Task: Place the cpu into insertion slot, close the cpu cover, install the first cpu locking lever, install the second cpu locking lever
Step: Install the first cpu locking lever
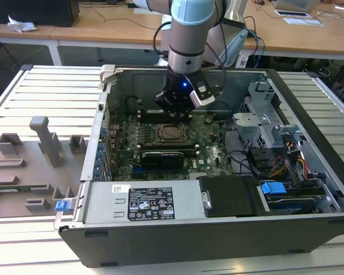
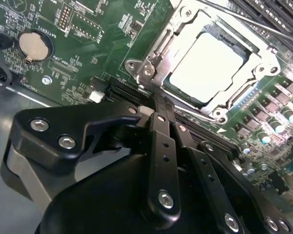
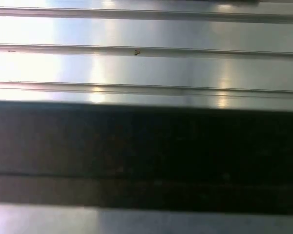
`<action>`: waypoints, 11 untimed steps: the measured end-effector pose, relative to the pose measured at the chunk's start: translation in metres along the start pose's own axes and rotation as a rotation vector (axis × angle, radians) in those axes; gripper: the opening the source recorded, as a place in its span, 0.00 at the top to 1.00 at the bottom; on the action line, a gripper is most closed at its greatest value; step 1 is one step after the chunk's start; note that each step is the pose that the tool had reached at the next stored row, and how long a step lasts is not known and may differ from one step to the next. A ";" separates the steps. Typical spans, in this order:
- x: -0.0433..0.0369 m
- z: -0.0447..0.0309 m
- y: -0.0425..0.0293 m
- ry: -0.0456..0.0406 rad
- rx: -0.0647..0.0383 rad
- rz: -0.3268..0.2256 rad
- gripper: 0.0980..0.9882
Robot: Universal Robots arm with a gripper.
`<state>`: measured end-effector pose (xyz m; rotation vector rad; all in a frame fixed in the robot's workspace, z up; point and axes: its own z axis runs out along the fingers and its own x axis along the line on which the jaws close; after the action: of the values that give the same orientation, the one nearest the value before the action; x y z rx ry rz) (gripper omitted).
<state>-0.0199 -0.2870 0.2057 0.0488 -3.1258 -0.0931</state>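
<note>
On the green motherboard, the cpu (image 2: 207, 66) lies flat in the insertion slot (image 1: 159, 133), its pale metal top showing. The silvery cpu cover (image 2: 184, 28) is down around it, and the chip shows through its window. A thin metal lever rod (image 2: 249, 24) runs along one side of the socket. My gripper (image 2: 158, 105) is shut, its black fingers pressed together with nothing visible between them. Its tip is close to the edge of the socket. In the exterior view the gripper (image 1: 175, 110) hangs inside the case, just behind the socket.
The open computer case (image 1: 178, 229) lies on a slatted metal table (image 3: 146, 68). Memory slots, a coin battery (image 2: 34, 45) and capacitors surround the socket. Drive cages and cables (image 1: 275, 154) fill the exterior view's right. Grey fixtures (image 1: 46, 143) stand at the exterior view's left.
</note>
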 end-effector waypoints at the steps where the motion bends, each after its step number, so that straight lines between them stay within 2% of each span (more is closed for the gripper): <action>1: -0.0004 0.0006 -0.0007 0.0001 0.000 0.001 0.99; 6: -0.0009 0.0025 -0.0053 0.0001 0.000 0.002 0.99; 11: -0.0024 0.0040 -0.0047 0.0003 0.000 0.002 0.99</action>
<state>-0.0174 -0.2914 0.2013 0.0463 -3.1255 -0.0924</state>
